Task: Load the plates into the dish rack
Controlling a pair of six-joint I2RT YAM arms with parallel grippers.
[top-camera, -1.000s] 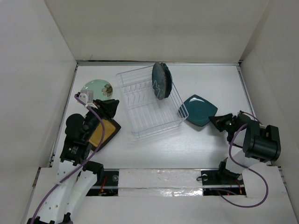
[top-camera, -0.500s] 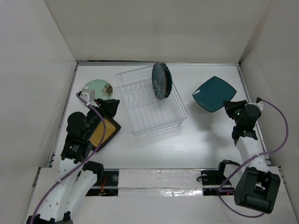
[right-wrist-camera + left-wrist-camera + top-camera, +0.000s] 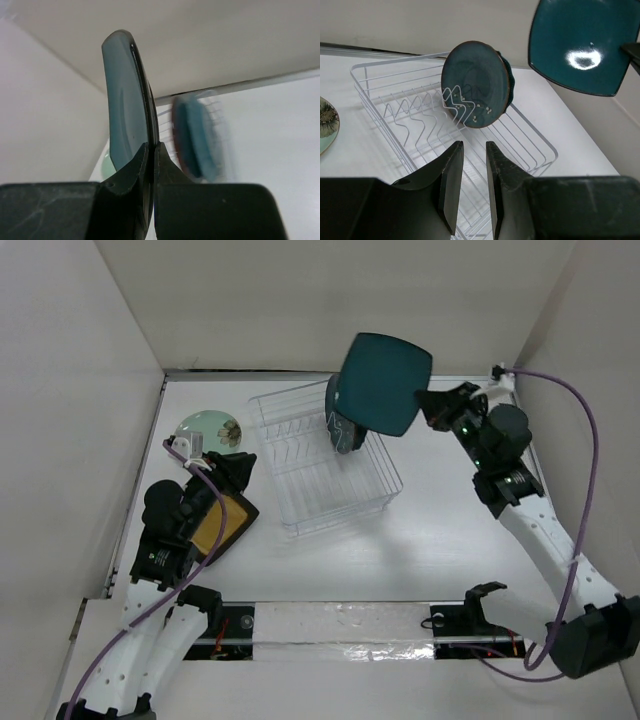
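My right gripper (image 3: 428,400) is shut on the rim of the rounded-square dark teal plate (image 3: 380,383) and holds it in the air, tilted, over the far right end of the clear dish rack (image 3: 300,490). In the right wrist view the jaws (image 3: 151,147) pinch that plate (image 3: 125,105) edge-on. Two round dark teal plates (image 3: 343,435) stand close together in the rack's far slots, and one faces the left wrist camera (image 3: 475,85). My left gripper (image 3: 242,466) is open and empty (image 3: 472,150), above the mustard-yellow plate (image 3: 225,525). The pale green patterned plate (image 3: 208,428) lies flat at the far left.
White walls close in the table on the left, back and right. The rack (image 3: 395,100) sits at an angle in the middle of the table. The held square plate (image 3: 582,45) hangs above the rack's right end in the left wrist view.
My right arm has lifted the square teal plate off the table right of the rack and swung it up and back over the rack's far end. The left arm has not moved.
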